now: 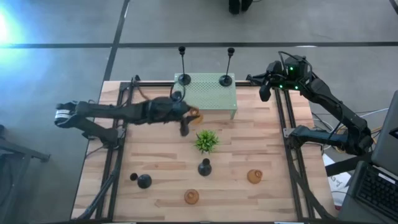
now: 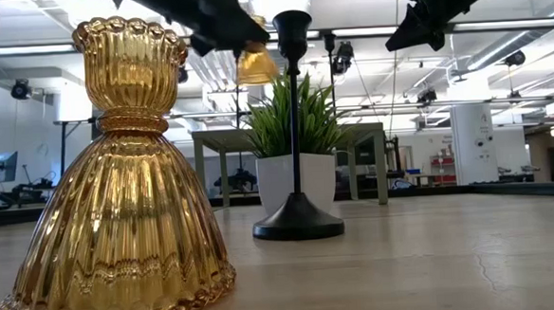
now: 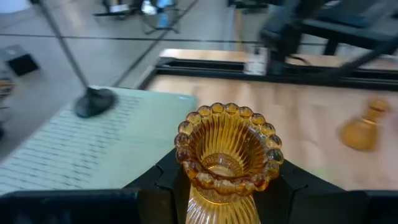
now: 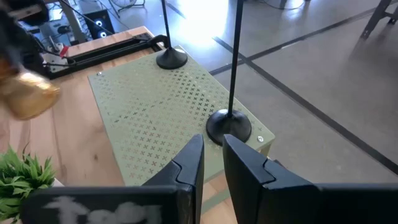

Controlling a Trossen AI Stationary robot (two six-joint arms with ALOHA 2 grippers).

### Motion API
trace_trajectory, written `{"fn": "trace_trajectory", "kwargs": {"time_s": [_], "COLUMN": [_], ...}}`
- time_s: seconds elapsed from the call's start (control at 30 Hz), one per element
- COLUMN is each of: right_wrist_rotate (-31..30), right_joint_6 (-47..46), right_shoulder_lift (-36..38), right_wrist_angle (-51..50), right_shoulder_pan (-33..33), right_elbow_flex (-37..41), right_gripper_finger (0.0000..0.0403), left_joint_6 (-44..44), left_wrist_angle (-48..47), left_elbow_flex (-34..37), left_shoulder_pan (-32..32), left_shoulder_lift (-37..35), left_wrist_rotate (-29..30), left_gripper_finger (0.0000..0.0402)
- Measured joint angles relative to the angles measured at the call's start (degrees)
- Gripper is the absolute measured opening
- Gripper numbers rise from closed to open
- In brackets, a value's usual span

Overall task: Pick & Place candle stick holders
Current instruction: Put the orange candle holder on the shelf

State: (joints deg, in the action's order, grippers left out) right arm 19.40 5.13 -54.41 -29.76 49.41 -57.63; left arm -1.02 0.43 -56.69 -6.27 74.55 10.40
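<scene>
Stand (image 1: 208, 93) sits at table (image 1: 273, 149) far edge, centre. Two tall holders on it: one (image 1: 183, 79) at its left end, one (image 1: 226, 79) at its right. Left gripper (image 1: 189, 118) just in front of stand's left part, holding a glass holder (image 1: 194, 114) above the table. Plant (image 1: 206, 140) in front of stand, mid-table. Tall holder (image 1: 204, 167) just in front of plant; another (image 1: 144, 181) front-left. Glass holder (image 1: 254, 177) front-right, another (image 1: 191, 197) at front edge, centre. Right gripper (image 1: 265, 91) right of the stand.
</scene>
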Motion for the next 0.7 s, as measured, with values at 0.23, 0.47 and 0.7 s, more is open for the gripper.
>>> {"fn": "trace_trajectory", "kwargs": {"time_s": [0.23,0.47,0.7], "right_wrist_rotate": [0.0,0.0,0.0], "right_joint_6": [0.9,1.5,1.6], "right_shoulder_lift": [0.0,0.0,0.0], "right_wrist_angle": [0.0,0.0,-0.1], "right_shoulder_pan": [0.0,0.0,0.0], "right_elbow_flex": [0.0,0.0,0.0], "right_gripper_finger": [0.0052,0.0052,0.0052], "left_joint_6": [0.7,2.1,5.1], "left_wrist_angle": [0.4,0.5,0.6], "left_elbow_flex": [-7.8,-14.9,-19.6], "left_shoulder_pan": [-8.7,-13.4,-15.7], "left_shoulder_lift": [8.2,16.5,22.5], "left_wrist_rotate": [-0.4,-0.4,1.8], "left_gripper_finger": [0.0134,0.0134,0.0134]}}
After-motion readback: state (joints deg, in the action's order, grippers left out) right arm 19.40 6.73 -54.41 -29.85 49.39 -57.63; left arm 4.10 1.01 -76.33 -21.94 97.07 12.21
